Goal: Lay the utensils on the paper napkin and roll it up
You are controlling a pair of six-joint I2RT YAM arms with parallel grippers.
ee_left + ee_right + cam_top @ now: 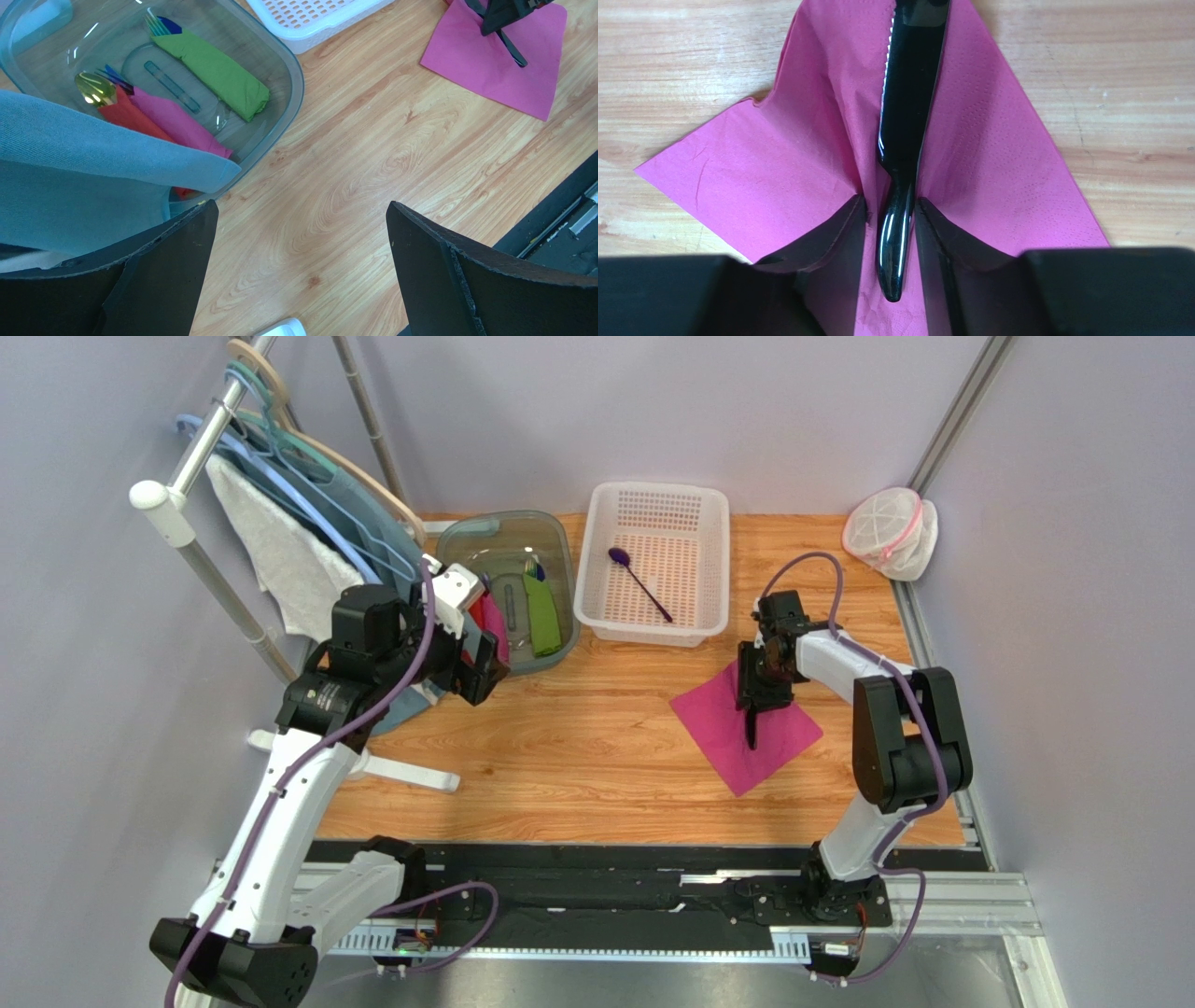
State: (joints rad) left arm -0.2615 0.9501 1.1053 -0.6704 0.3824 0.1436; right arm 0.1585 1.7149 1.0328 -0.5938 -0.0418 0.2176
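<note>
The right pincer sits low over the pink paper napkin, with one finger on each side of the black knife, down at its handle end. The knife lies flat along the middle of the napkin and points straight out ahead of the pincer, likely so the paper can wrap around it. The fingers are very close to the handle, but I cannot tell if they squeeze it. The purple spoon lies in the white basket, off to this pincer's left and farther back. The left pincer is wide open and holds nothing.

Open tabletop between tub and napkin; basket walls ring spoon
</note>
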